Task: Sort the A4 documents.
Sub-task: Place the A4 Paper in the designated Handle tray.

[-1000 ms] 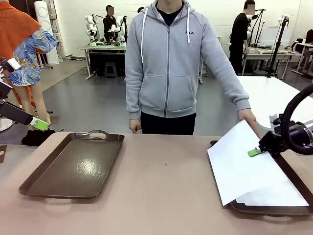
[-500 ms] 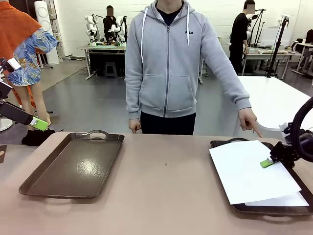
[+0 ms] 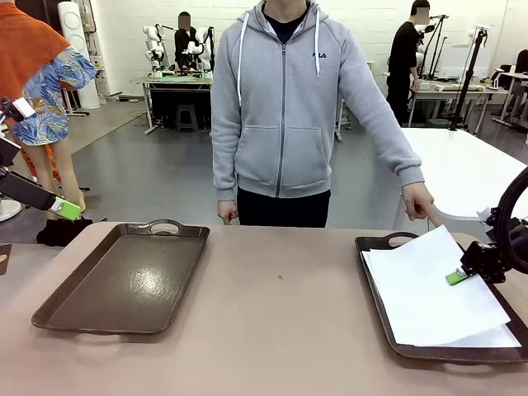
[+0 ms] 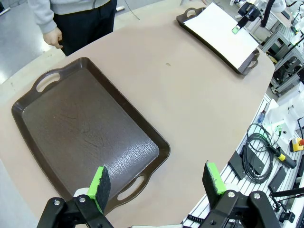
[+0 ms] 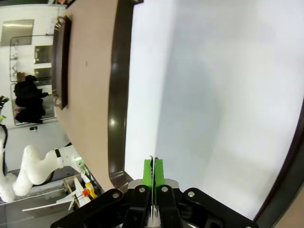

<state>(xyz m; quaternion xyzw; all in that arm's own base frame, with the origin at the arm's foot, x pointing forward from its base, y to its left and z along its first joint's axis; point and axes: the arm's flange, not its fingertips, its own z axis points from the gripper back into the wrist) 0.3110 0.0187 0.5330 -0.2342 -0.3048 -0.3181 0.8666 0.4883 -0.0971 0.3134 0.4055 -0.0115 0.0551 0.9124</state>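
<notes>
Across the table in the front view, the right gripper (image 3: 456,277) pinches the top sheet (image 3: 429,285) over the right tray (image 3: 375,285), edge lifted; more sheets (image 3: 495,338) lie underneath. A person's hand (image 3: 417,200) points at that tray. Left tray (image 3: 124,280) sits bare.

Left wrist: left gripper (image 4: 156,183) hangs with fingers wide apart, holding nothing, above the left tray (image 4: 90,133).

Right wrist: pads (image 5: 148,173) clamped on the sheet's (image 5: 213,85) edge.
</notes>
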